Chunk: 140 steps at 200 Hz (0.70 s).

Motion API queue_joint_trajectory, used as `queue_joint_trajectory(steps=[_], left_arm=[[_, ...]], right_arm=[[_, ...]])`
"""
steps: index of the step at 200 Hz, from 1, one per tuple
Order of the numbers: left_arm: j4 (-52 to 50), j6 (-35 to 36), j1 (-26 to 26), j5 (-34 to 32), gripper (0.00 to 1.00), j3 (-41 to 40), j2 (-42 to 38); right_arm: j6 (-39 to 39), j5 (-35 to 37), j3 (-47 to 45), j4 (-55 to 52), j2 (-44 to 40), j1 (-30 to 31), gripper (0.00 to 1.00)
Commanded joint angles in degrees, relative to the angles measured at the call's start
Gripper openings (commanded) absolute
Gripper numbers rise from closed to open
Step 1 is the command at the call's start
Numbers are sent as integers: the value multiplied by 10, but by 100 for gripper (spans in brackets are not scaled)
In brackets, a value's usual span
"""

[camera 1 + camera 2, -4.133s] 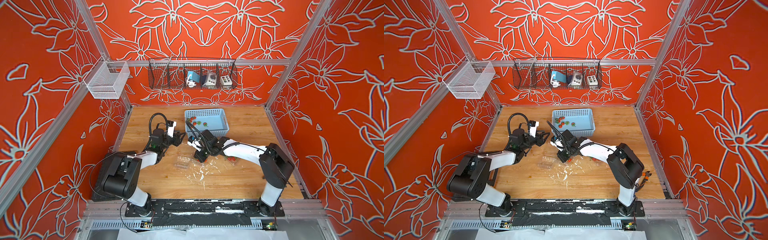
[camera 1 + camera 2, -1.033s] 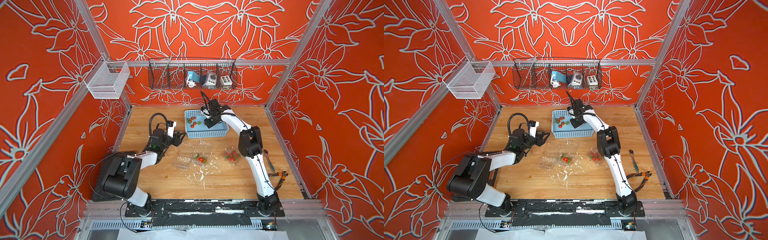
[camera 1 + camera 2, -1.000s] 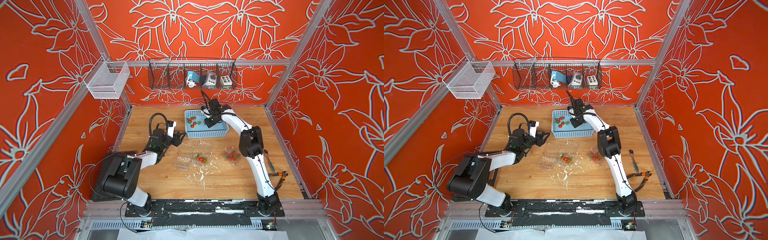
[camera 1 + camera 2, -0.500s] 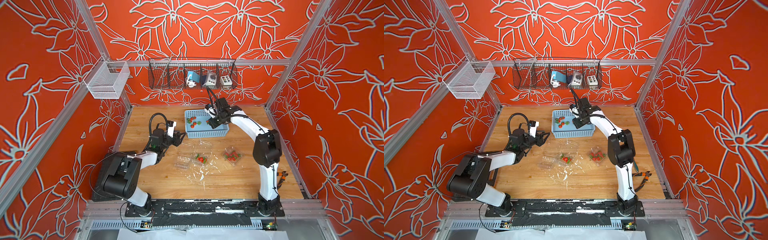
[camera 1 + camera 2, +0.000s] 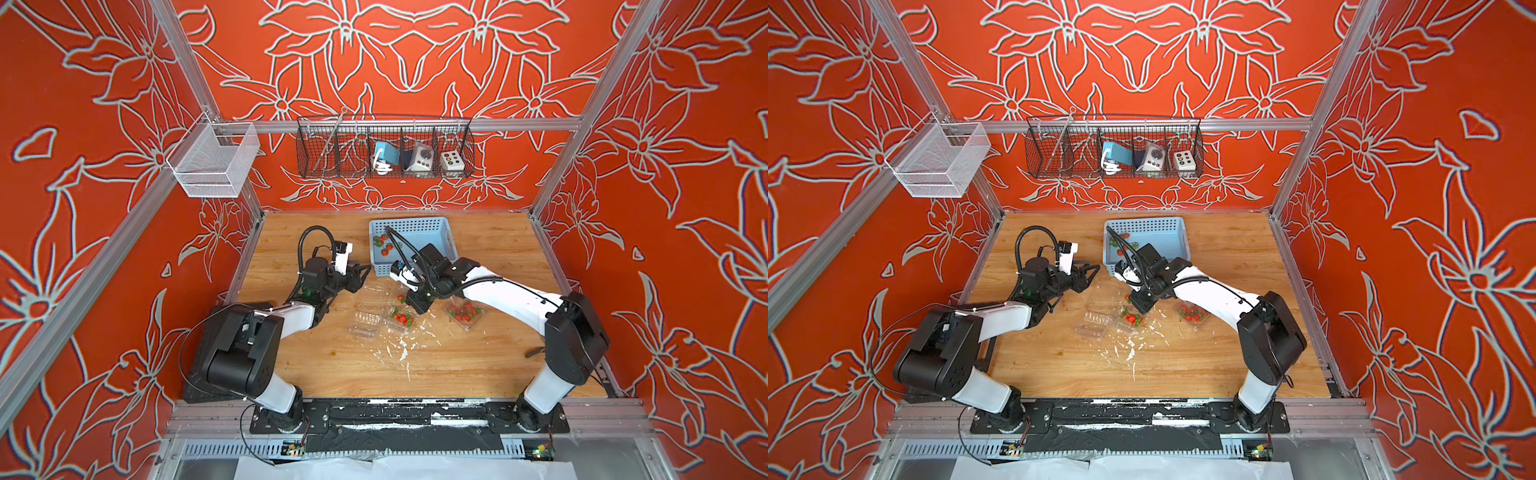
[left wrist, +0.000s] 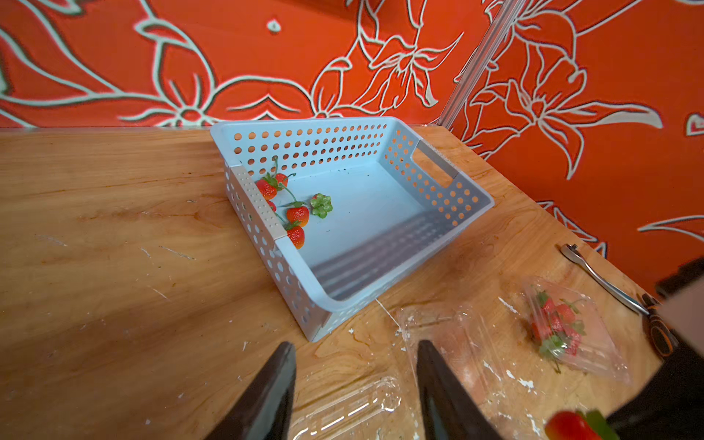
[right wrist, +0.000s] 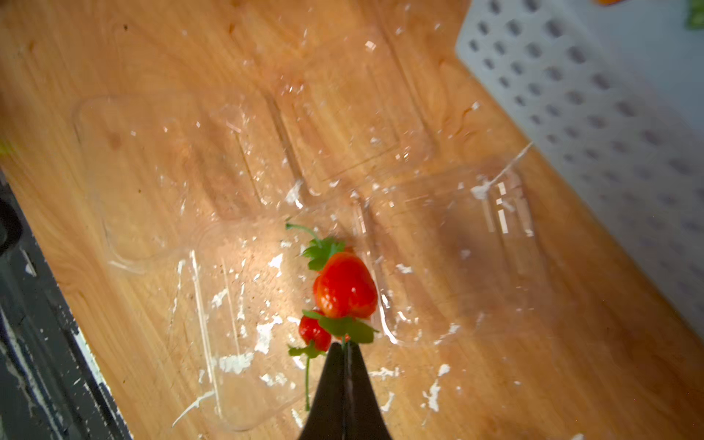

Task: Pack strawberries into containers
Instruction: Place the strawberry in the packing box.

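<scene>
right fingers (image 7: 335, 365) are pinching fully shut on the green cap of one strawberry (image 7: 346, 286). The berry is hanging off the tips, clear of the surface (image 5: 332, 365), directly over the open middle container (image 7: 244, 343). left fingers (image 6: 274, 381) are standing apart, gripping nothing, hovering beside the blue basket (image 6: 438, 186).

My read on the step: placing this berry in the open tray. To do it well:
- Be lowering until the berry is nearly touching the tray floor before letting go. The thin clear plastic is probably light and could skid or tip if bumped.
- Be aiming for bare floor beside the berry lying there (image 7: 314, 333), not on top of it, and staying off the hinge and lid half.
- Be opening slowly. The cap leaves may cling to the fingers, so pull straight up afterwards.

Looks:
- The held berry is showing glossy, bright red and plump, with a leafy cap.
- The middle container is holding a few berries.
- The container on the right-arm side (image 6: 602, 343) is carrying a tight cluster.
- The third container (image 5: 363, 324) is sitting empty.
- Several basket berries (image 6: 298, 215) are waiting in one corner, one of them showing only its green cap.
</scene>
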Motion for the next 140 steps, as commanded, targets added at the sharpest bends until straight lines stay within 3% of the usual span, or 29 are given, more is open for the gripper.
queue_joint_trajectory(steps=[1,52,64,82,98,140], left_arm=[[9,2,1,7,51,-6,-15],[8,2,0,6,51,-7,-16],[8,3,1,5,51,-6,-16],[9,3,1,6,51,-6,-14],[9,2,1,7,51,-5,-12],[7,3,1,5,51,-4,-12]], right_arm=[[-1,-3,-10,-6,-9,18,0],[-10,37,12,-27,37,53,7],[-14,43,16,-33,42,57,13],[-15,50,16,-30,42,57,28],[-17,54,26,-36,41,57,34],[-10,102,60,-23,10,46,38]])
